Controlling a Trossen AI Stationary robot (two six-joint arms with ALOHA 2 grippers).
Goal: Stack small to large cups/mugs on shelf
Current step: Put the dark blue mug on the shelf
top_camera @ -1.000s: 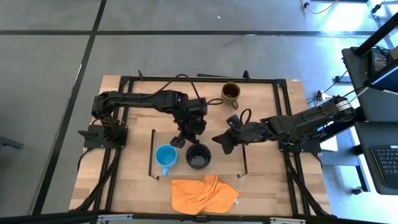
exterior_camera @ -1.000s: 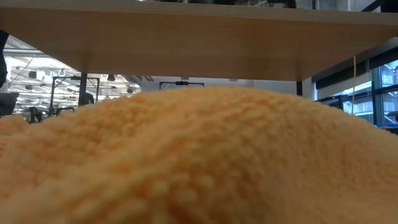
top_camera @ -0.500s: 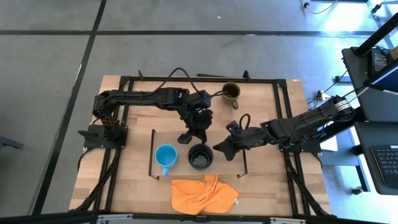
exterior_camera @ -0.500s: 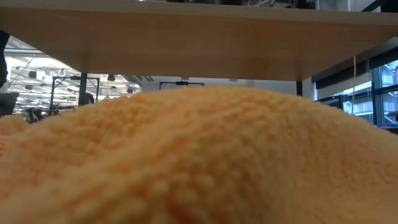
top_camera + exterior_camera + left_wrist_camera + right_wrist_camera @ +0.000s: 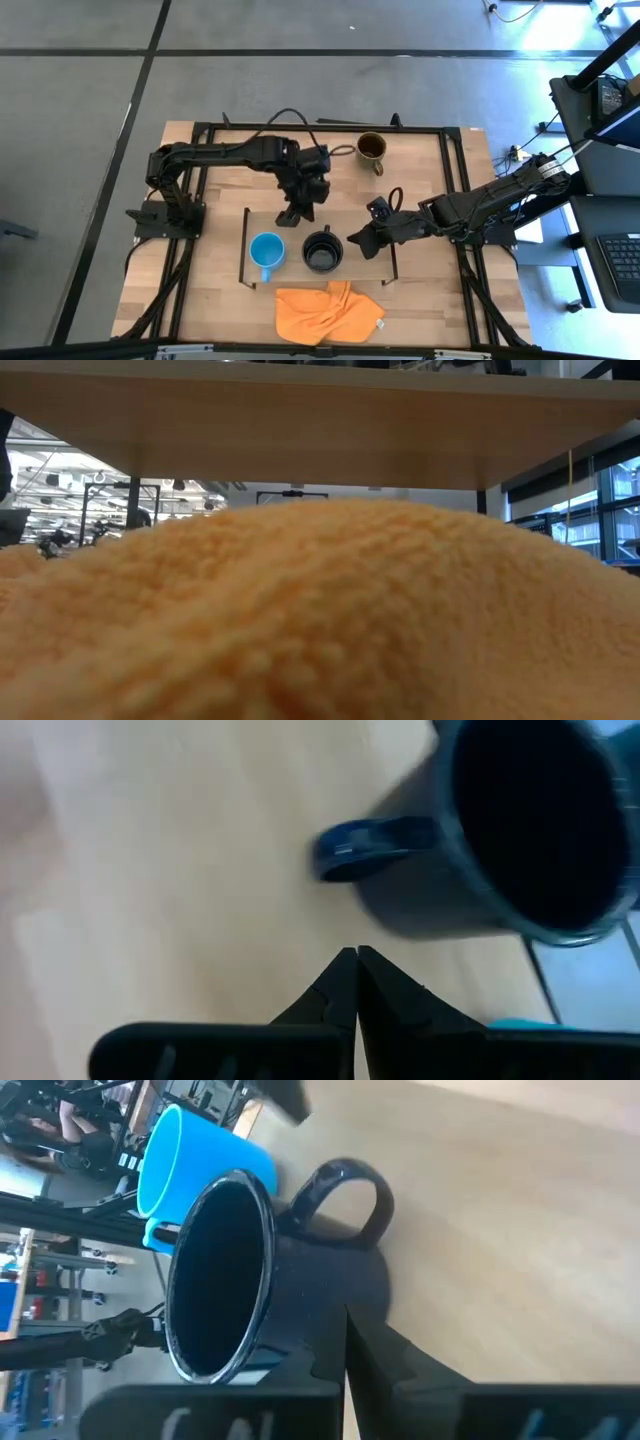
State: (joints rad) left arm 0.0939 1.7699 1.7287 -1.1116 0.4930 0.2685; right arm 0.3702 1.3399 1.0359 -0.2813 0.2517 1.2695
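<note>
Light-blue mug [image 5: 265, 250] and black mug [image 5: 321, 251] stand side by side on the shelf [image 5: 370, 268]; the olive-brown mug [image 5: 372, 149] sits near the bench's [image 5: 215, 290] far edge. The left gripper [image 5: 293, 214], pressed together, hovers behind the black mug; the right gripper [image 5: 359, 239], also pressed together, sits just beside it.

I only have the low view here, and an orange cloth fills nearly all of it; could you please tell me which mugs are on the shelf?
Observer: The blue mug and the black mug stand side by side on the shelf.
Operator: Where is the third mug, please?
Observer: The brown mug stands at the table's far edge, off the shelf.
Operator: And the grippers?
Observer: The left gripper is shut above the shelf's far edge; the right gripper is shut beside the black mug. Neither holds anything.
</note>
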